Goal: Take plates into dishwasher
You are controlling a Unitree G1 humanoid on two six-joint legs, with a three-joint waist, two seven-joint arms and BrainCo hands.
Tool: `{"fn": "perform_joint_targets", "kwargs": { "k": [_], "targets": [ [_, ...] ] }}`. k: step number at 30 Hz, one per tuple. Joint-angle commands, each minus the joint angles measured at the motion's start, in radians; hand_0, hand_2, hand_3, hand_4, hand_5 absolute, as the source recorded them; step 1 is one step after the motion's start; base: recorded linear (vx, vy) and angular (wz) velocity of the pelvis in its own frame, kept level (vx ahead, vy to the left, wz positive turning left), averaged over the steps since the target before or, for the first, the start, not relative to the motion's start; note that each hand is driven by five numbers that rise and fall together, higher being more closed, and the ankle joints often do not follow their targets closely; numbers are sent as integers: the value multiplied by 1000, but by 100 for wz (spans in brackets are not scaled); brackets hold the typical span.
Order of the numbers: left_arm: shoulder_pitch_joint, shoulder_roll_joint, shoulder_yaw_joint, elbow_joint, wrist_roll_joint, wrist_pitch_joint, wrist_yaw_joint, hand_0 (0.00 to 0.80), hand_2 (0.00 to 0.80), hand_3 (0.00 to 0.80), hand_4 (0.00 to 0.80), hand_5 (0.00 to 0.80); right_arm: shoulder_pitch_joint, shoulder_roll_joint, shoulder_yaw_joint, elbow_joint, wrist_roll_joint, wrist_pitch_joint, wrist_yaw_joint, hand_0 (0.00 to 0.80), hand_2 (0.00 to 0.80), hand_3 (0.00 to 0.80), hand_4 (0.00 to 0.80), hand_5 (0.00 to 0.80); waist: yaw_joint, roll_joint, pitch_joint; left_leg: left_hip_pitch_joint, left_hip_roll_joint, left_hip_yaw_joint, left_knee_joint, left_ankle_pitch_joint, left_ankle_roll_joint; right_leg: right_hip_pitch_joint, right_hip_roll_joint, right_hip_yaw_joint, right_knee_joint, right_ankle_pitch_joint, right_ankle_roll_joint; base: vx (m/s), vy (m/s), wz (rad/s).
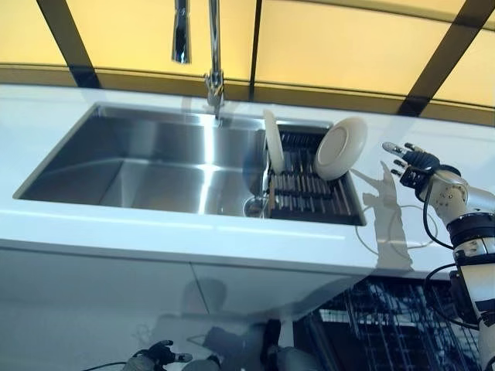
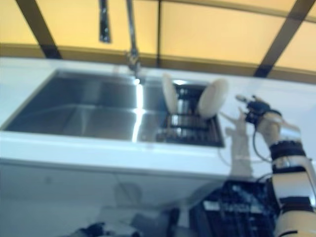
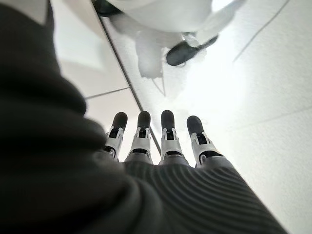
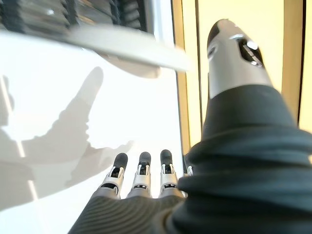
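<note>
A steel sink is sitting sunk into the white tabletop, a chrome faucet is rising behind it, and yellow wall panels are lining the back.

Silver-grey robot arm with a dark-covered hand

The right hand has silver fingers with dark tips and a dark ribbed wrist cover; black bands ring the forearm. The left hand has the same build.

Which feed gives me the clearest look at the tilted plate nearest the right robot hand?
The left eye view: the tilted plate shows whole, leaning in the rack near the open right robot hand. The right eye view shows it too, but blurred. The right wrist view catches only its rim edge. The left wrist view misses it.
</note>
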Motion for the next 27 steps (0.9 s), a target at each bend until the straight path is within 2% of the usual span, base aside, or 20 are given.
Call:
{"fn": "perform_joint_targets", "kwargs": {
  "k": [1, 7, 13, 27],
  "targets": [
    [-35, 8, -34, 15, 12, -3, -33, 0, 0, 0, 0, 0, -97, -60, 1, -35, -3, -36, -20, 0, 0, 0, 0, 0, 12, -1, -46, -44, -114, 12, 53, -112, 142, 6, -15, 38, 30, 3, -55, 156, -104, 1],
    [-13, -12, -41, 13, 4, -31, -24, 0, 0, 0, 0, 0, -59, -59, 1, -58, 8, -44, -41, 0, 0, 0, 0, 0, -1, 6, -54, -27, -105, 34, 55, -124, 132, -5, -20, 39, 51, -10, -55, 97, -48, -1],
    [-4, -3, -39, 23, 14, -38, -23, 0, 0, 0, 0, 0, -31, -65, -16, -80, 5, -43, -46, 0, 0, 0, 0, 0, -5, 9, -44, -23, -104, 33, 60, -123, 131, -36, -29, 36, 98, -10, -45, 6, -2, 3],
    [-8, -11, -43, 26, 36, -36, -23, 0, 0, 0, 0, 0, 5, -71, -18, -103, 7, -38, -20, 0, 0, 0, 0, 0, -8, -3, -31, -14, -104, 38, 49, -117, 131, -51, -33, 14, 114, -1, -38, -7, 5, 4]
  ]
}}
